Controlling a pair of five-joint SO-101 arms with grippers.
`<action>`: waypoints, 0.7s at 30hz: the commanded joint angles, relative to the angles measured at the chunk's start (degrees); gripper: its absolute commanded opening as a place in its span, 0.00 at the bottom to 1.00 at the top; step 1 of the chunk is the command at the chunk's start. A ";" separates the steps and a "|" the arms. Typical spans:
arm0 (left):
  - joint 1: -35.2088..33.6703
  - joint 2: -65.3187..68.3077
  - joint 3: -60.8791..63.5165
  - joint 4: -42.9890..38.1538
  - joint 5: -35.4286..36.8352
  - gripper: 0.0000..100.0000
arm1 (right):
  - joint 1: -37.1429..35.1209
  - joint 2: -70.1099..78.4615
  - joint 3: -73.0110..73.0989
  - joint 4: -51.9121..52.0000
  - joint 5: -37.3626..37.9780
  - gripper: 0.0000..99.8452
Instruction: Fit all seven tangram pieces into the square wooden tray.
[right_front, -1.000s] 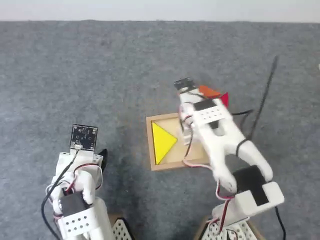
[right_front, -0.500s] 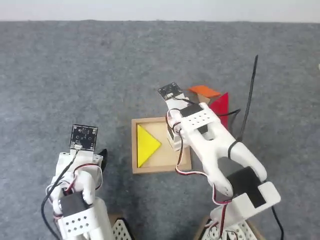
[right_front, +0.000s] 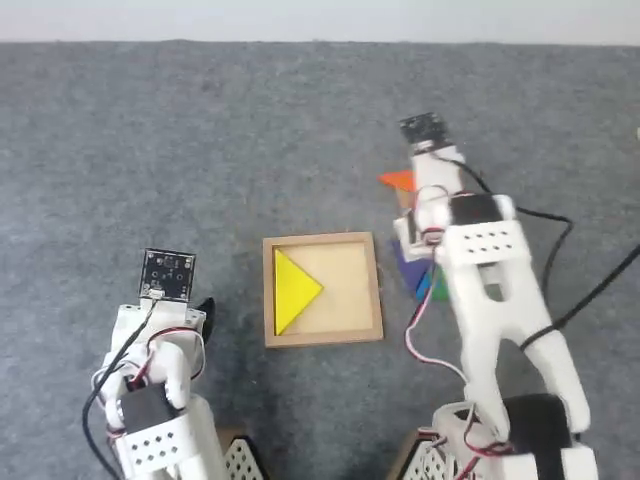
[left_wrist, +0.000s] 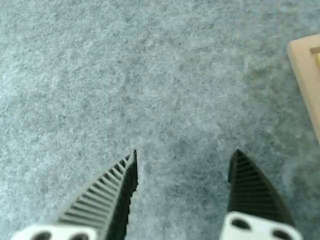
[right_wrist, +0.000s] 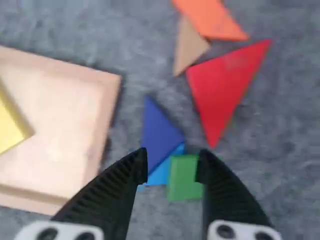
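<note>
1. Fingers (left_wrist: 117, 192), left gripper (left_wrist: 182, 160): we find them spread wide, gripping nothing, with grey carpet (right_front: 200, 130) beneath the gap. This gripper sits to the left of the tray, apart from it.
2. Fingers (right_wrist: 122, 182), right gripper (right_wrist: 175, 155): we find them partly open and holding nothing. The tips hang over the loose pieces, one by the light-blue piece and one at the green square's edge. We cannot tell whether they touch.
3. Tray (right_front: 322, 240): square, wooden, flat on the carpet between the two arms, sides roughly square to the table.
4. Yellow triangle (right_front: 293, 290): large, inside the tray. Its long edge lies along the tray's left wall, running near to far, and its apex points right toward the tray's middle.
5. Blue triangle (right_wrist: 159, 132): on the carpet just right of the tray, between tray and red triangle, one tip pointing at the tan triangle.
6. Light-blue piece (right_wrist: 162, 172) and green square (right_wrist: 182, 177): side by side and touching, against the blue triangle's near edge.
7. Red triangle (right_wrist: 225, 85): large. Its long edge faces away from the tray, its right-angle corner is near the tan triangle, and one sharp tip points toward the green square.
8. Tan triangle (right_wrist: 190, 47): small, between the red triangle and the orange piece.
9. Orange piece (right_wrist: 210, 17): a parallelogram, farthest of the cluster, its long axis slanting across the tan triangle's far end.
</note>
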 joint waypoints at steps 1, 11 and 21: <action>0.09 0.18 -0.40 -0.18 -0.62 0.28 | 2.33 1.98 -2.81 -5.14 2.11 0.30; 0.09 0.18 -0.40 -0.18 -0.62 0.28 | 2.51 24.92 -13.27 -15.34 1.76 0.31; 0.09 0.18 -0.40 -0.18 -0.62 0.28 | 4.44 43.56 -35.52 -5.67 -7.74 0.31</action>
